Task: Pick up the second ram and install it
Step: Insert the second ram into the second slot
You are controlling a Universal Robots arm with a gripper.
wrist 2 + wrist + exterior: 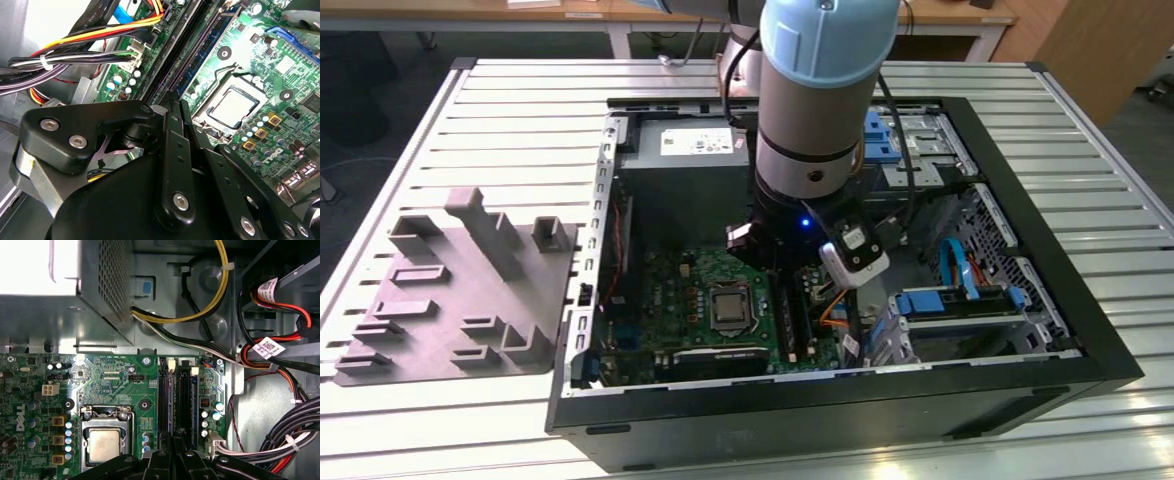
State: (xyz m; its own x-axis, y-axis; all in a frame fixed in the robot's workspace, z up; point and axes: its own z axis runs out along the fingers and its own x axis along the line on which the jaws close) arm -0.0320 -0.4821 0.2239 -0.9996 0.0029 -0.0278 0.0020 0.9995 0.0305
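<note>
My gripper (174, 447) is low inside the open computer case (1067, 330), over the long black memory slots (786, 312) beside the processor socket (104, 444). The second ram (172, 405), a thin dark blue stick, stands on edge along one slot and runs in between my fingers. In the second wrist view the same stick (200, 65) leads straight to the gripper (172, 102), whose fingers are pressed together on its end. Whether the stick is fully down in the slot cannot be told. Another blue stick (192, 405) stands in a neighbouring slot.
The power supply (683, 160) sits beyond the green motherboard (680, 290). Bundled cables (280, 440) and drive bays (961, 300) crowd the side next to the slots. A grey moulded tray (454, 300) lies on the slatted table at the exterior view's left.
</note>
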